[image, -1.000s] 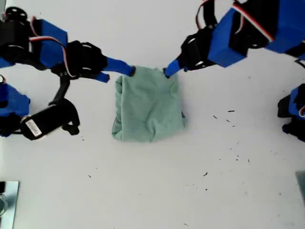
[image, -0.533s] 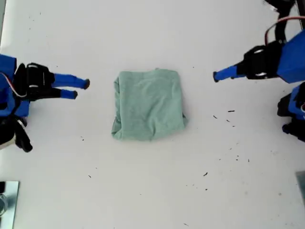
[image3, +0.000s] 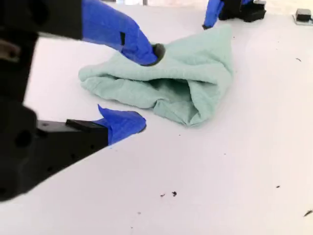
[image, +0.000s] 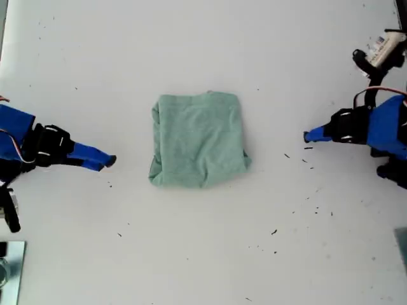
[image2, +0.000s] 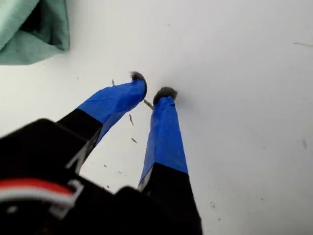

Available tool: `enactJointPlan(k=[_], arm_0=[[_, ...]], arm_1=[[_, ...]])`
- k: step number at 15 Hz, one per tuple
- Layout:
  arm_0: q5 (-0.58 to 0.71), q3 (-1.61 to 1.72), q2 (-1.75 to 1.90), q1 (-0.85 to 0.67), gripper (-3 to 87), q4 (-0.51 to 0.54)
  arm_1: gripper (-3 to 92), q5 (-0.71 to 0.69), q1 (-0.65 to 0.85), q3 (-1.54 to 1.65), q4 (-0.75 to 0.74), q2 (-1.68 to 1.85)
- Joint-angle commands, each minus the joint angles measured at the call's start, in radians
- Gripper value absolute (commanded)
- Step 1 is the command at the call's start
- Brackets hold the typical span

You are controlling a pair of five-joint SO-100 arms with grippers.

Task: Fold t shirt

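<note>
The sage-green t shirt (image: 198, 140) lies folded into a rough square in the middle of the white table (image: 203, 254), with nothing touching it. My first gripper (image: 307, 135) sits at the exterior view's right, well away from the cloth. In the first wrist view my first gripper (image2: 152, 84) shows a narrow gap between its blue fingertips, nothing in it, and a corner of the t shirt (image2: 29, 34) beyond. My second gripper (image: 109, 161) is at the exterior view's left, low over the table. Its own view shows my second gripper (image3: 146, 88) wide open and empty, facing the t shirt (image3: 195, 73).
Small black specks (image: 286, 155) dot the table near my first gripper. A metal object (image: 9, 267) sits in the exterior view's bottom-left corner. A white connector (image: 381, 47) with wires hangs at the exterior view's upper right.
Both grippers let go of the shirt's far edge and pulled back to opposite sides, then moved nearer the exterior view's bottom. The folded shirt stayed in place.
</note>
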Motion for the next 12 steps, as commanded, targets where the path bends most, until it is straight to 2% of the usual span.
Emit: enactJointPlan(k=[1, 2, 3, 12], arm_0=[[0.130, 0.009, 0.009, 0.032, 18.5, -0.005], [0.130, 0.009, 0.009, 0.035, 18.5, -0.005], [0.130, 0.009, 0.009, 0.035, 18.5, -0.005], [0.132, 0.009, 0.009, 0.034, 18.4, -0.005]], arm_1=[[7.1, -0.344, 0.051, 0.049, -0.020, 0.012], [7.1, -0.552, 0.058, 0.046, -0.014, 0.012], [6.6, -0.520, 0.063, 0.041, -0.003, 0.009], [6.6, -0.522, 0.055, 0.041, -0.003, 0.012]])
